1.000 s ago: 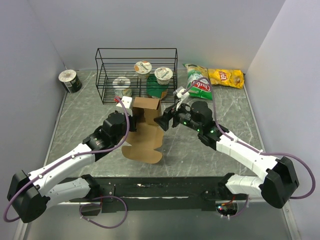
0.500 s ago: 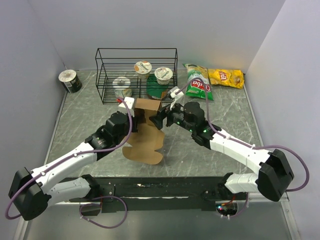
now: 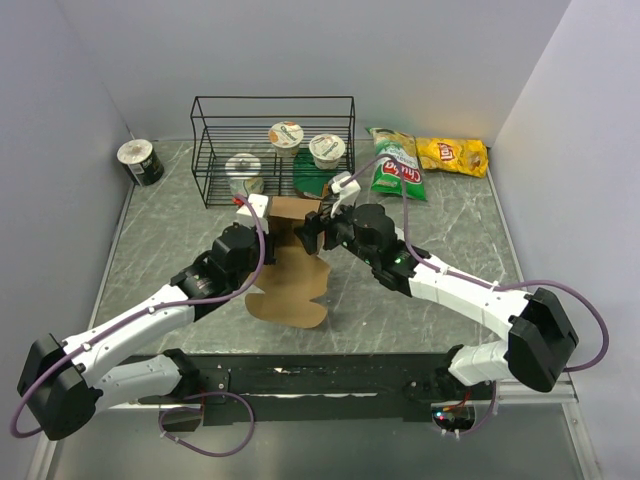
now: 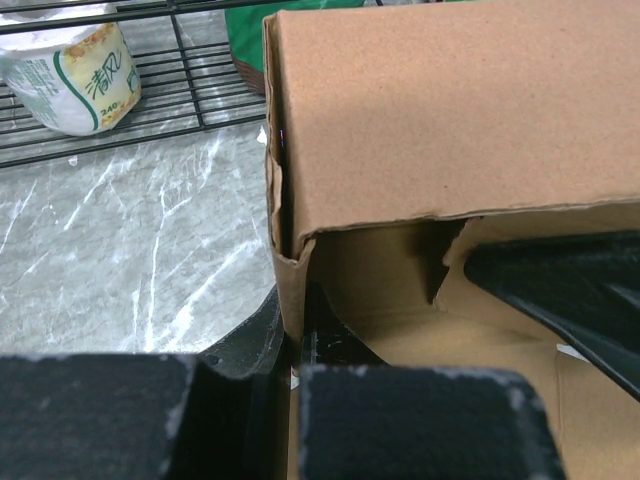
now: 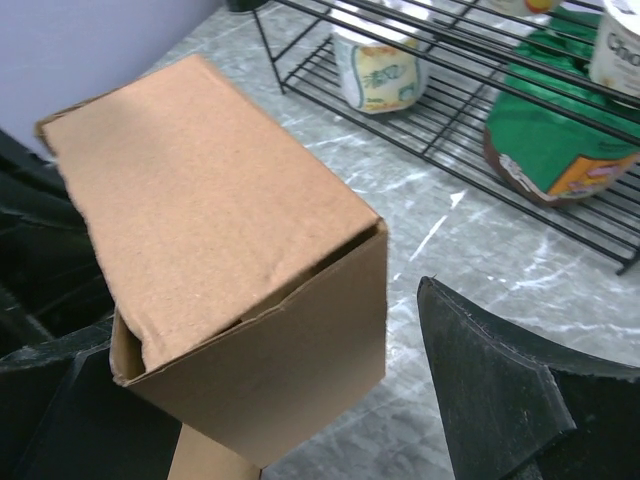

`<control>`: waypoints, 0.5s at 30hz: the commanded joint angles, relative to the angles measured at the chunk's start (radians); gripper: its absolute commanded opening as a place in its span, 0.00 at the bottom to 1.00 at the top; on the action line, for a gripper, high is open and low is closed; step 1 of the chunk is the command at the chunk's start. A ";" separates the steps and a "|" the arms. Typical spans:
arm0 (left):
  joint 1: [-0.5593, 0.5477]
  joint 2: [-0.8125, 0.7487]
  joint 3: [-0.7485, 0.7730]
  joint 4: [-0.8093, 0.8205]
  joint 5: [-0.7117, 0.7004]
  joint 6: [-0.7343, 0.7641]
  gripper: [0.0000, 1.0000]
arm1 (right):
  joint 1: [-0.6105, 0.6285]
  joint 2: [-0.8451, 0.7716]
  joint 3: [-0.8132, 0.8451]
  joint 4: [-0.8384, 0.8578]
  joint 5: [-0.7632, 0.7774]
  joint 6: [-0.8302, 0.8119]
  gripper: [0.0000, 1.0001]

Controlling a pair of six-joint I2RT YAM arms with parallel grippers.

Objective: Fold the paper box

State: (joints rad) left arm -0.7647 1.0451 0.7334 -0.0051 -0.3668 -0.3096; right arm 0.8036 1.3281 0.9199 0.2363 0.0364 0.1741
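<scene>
Box (image 3: 292, 250) mid-worktop (image 3: 470, 222), between both arms. Near flaps flat on worktop, far part raised into square shell, near side open. Left end effector (image 4: 296, 365) pinched tight on shell's left wall edge. Right end effector (image 3: 313, 232) spread wide, straddling shell's right corner. One finger (image 5: 490, 390) clear of cardboard, other low beside it, contact unclear. Behind box: rack (image 3: 273, 98) with three cups (image 3: 286, 135), green pouch (image 3: 315, 183). Far right: green bag (image 3: 398, 172), yellow bag (image 3: 452, 155). Far left: tin (image 3: 140, 162).

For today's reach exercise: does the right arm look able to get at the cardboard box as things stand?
Probably yes: the right pincer stands open right beside the box, with nothing visible between them.
</scene>
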 commanded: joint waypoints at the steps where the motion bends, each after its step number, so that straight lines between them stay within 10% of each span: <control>1: -0.012 -0.022 0.021 0.022 0.016 -0.013 0.01 | -0.001 0.003 0.054 -0.002 0.120 -0.004 0.89; 15: -0.012 -0.020 0.029 0.008 -0.009 -0.028 0.01 | -0.001 -0.003 0.080 -0.078 0.350 0.070 0.52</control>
State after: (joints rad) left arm -0.7708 1.0451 0.7334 -0.0090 -0.3656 -0.3195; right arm 0.8234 1.3281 0.9451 0.1768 0.1989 0.2230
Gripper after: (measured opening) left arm 0.071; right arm 0.577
